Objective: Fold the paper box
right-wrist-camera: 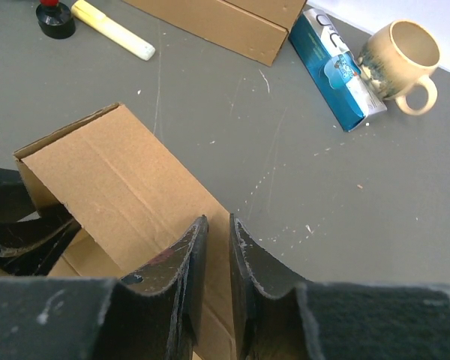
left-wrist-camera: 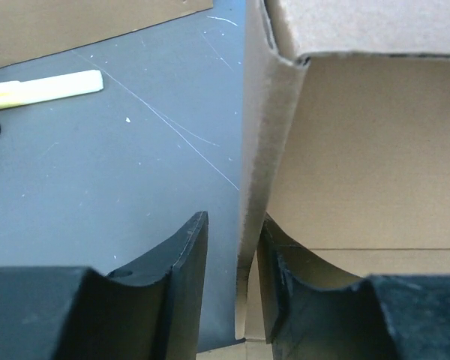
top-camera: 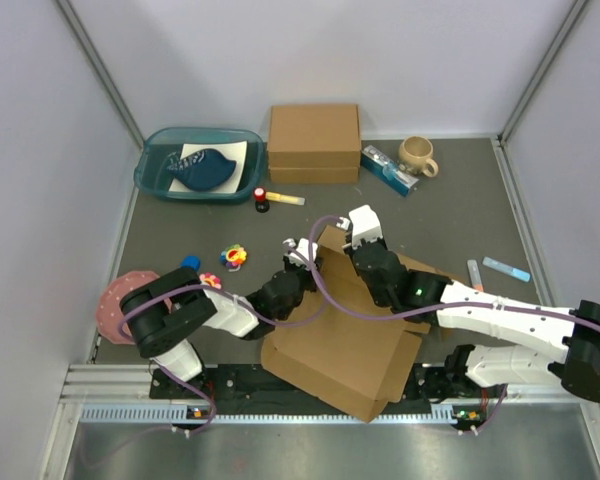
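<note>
the paper box (top-camera: 345, 355) lies at the middle of the surface's (top-camera: 450, 215) near edge, between the two arms. its broad brown sheet is flat, one corner reaching past that edge, and the far end is folded up into walls. the left tool (top-camera: 300, 252) stands released astride one upright wall (left-wrist-camera: 259, 150): bare surface shows between the wall and one finger (left-wrist-camera: 187, 255), and the other finger sits just inside the box. the right tool (top-camera: 352, 236) is clenched on the box, its fingers (right-wrist-camera: 191, 255) almost together over the edge of a raised panel (right-wrist-camera: 112, 172). a thicker cardboard box (top-camera: 313, 142) sits at the far edge, with a mug (top-camera: 417, 155) and a blue packet (top-camera: 388, 168) beside it and a teal tray (top-camera: 160, 178) toward the far left corner.
</note>
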Robot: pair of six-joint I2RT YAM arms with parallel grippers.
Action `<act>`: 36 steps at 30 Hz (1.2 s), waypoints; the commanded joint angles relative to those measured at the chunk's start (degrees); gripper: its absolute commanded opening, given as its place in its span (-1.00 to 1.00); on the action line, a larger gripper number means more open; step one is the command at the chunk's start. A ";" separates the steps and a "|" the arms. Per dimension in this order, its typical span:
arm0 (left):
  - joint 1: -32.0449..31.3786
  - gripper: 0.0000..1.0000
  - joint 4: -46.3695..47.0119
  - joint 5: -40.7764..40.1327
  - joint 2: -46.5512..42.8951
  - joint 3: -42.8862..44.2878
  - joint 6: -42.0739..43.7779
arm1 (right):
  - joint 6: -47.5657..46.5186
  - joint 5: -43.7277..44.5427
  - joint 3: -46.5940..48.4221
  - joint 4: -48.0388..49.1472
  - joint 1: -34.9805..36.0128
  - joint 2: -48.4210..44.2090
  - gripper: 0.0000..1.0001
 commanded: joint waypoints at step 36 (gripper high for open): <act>0.32 -1.00 -36.58 -5.81 -14.10 7.30 -3.60 | 2.70 5.97 9.82 -11.31 -3.16 -10.79 0.18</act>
